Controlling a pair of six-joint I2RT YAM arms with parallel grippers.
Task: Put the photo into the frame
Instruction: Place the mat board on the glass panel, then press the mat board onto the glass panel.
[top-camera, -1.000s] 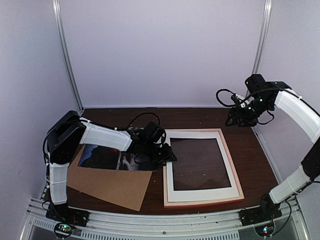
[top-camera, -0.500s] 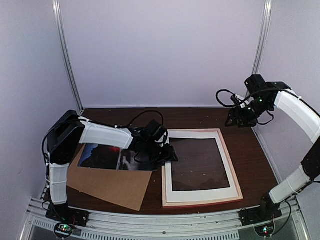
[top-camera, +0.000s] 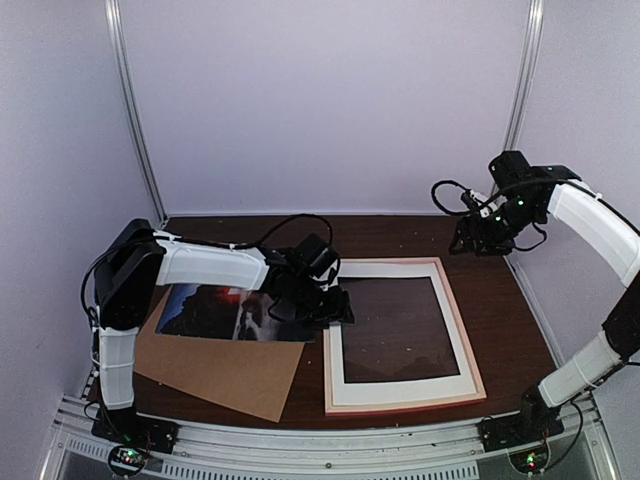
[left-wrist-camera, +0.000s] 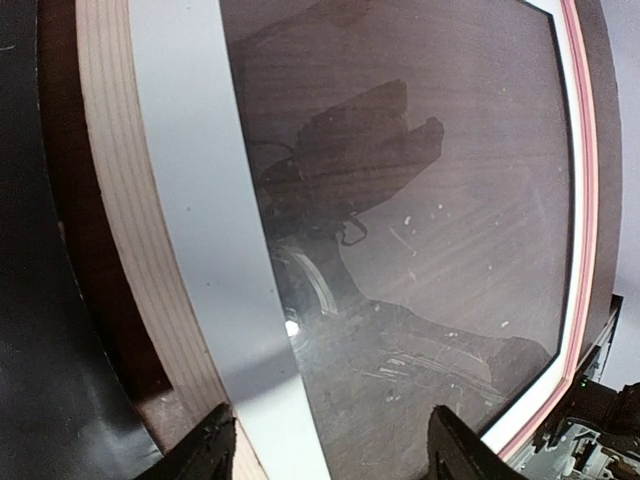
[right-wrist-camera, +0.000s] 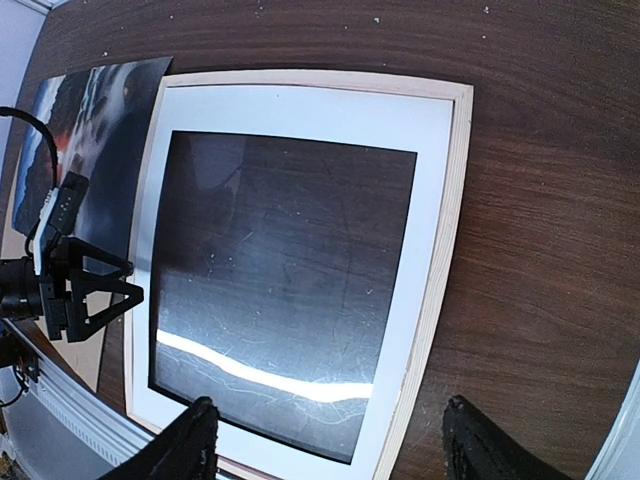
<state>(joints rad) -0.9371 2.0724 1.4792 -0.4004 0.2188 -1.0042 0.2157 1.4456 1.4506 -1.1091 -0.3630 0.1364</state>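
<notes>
The photo (top-camera: 205, 312), dark with a red-orange glow, lies on the left, partly on brown cardboard; it also shows in the right wrist view (right-wrist-camera: 90, 110). The frame (top-camera: 469, 340) with a pink rim lies flat at centre right, holding a white mat (top-camera: 345, 385) and glass. My left gripper (top-camera: 335, 305) is open and empty, low over the frame's left edge beside the photo's right edge; in its wrist view (left-wrist-camera: 325, 455) the pale wood of the frame (left-wrist-camera: 110, 200) and the mat lie below. My right gripper (top-camera: 475, 240) is open and empty, raised at the back right (right-wrist-camera: 330, 450).
The brown cardboard board (top-camera: 230, 375) lies at the front left, reaching under the photo. The dark wood table (top-camera: 510, 310) is bounded by pale walls at the back and sides. A metal rail (top-camera: 320, 455) runs along the near edge.
My left gripper has moved a little right and back, over the frame's left edge. The frame seems to have turned slightly. The right arm has not moved.
</notes>
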